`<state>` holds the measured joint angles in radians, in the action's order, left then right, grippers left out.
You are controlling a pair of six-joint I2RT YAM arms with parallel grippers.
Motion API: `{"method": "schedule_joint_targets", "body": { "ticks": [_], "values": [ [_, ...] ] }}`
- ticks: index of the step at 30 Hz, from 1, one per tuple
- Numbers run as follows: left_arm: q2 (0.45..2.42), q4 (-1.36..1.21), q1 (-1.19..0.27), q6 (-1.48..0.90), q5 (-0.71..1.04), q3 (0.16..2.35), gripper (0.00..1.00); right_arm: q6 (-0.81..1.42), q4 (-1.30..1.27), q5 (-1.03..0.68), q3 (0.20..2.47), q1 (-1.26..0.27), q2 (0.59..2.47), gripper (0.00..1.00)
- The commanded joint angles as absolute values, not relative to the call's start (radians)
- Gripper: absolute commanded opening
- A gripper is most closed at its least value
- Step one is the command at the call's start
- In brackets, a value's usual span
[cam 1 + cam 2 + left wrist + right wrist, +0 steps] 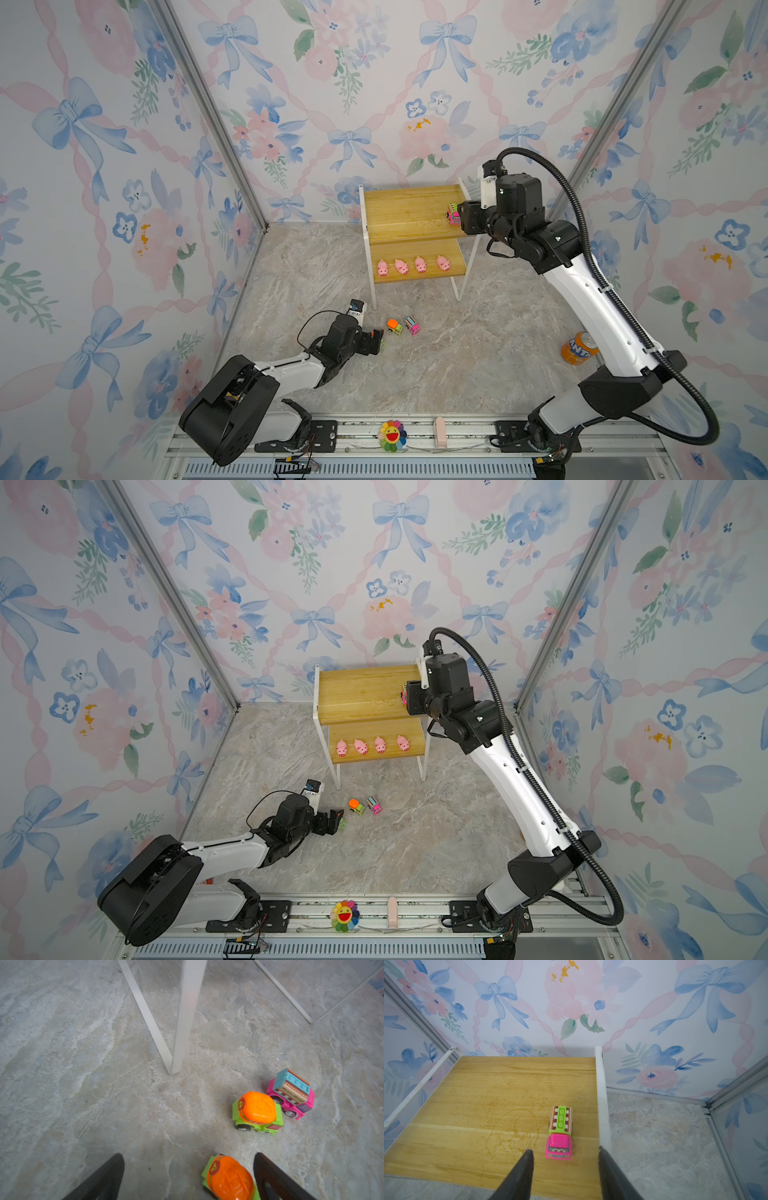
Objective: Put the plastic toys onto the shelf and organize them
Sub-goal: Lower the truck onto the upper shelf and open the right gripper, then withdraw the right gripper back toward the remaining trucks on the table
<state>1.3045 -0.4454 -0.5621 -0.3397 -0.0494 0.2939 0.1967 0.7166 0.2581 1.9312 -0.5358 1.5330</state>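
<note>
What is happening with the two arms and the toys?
The right gripper hangs open over the yellowish wooden two-tier shelf, where a pink plastic truck stands free on the upper board between its jaws. Four pink plastic pigs line the lower board. The left gripper, open, straddles a green orange-topped truck on the marble table; two more trucks wait nearby.

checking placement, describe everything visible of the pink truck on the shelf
The pink truck looks plastic: pink cab with a cartoon face, green studded strip over a brown-and-white striped top. It stands upright on the shelf's top board by the white side rail, between the right end effector's open fingers, touching neither.
</note>
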Motion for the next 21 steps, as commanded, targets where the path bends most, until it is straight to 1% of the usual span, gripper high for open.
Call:
{"method": "schedule_joint_targets", "body": {
  "ticks": [1,6,10,13,15,18,21],
  "values": [
    [1.305,-0.427,-0.557,-0.319,-0.034,0.308,0.98,0.179,0.756,0.278,1.877,-0.542,1.459,0.56],
    [1.295,-0.427,-0.557,-0.320,-0.029,0.301,0.97,0.204,0.712,0.237,1.611,-0.599,1.273,0.62],
    [1.286,-0.423,-0.557,-0.321,-0.022,0.298,0.98,0.248,0.612,0.196,1.305,-0.676,1.107,0.64],
    [1.282,-0.422,-0.557,-0.325,-0.022,0.294,0.98,0.306,0.514,0.182,1.084,-0.754,1.034,0.66],
    [1.289,-0.422,-0.557,-0.325,-0.019,0.297,0.98,0.376,0.488,0.243,0.981,-0.816,1.024,0.66],
    [1.304,-0.422,-0.558,-0.330,-0.018,0.299,0.97,0.425,0.435,0.330,0.859,-0.928,1.051,0.68],
    [1.320,-0.422,-0.558,-0.333,-0.023,0.305,0.97,0.440,0.310,0.339,0.757,-0.987,1.114,0.69]
  ]
}}
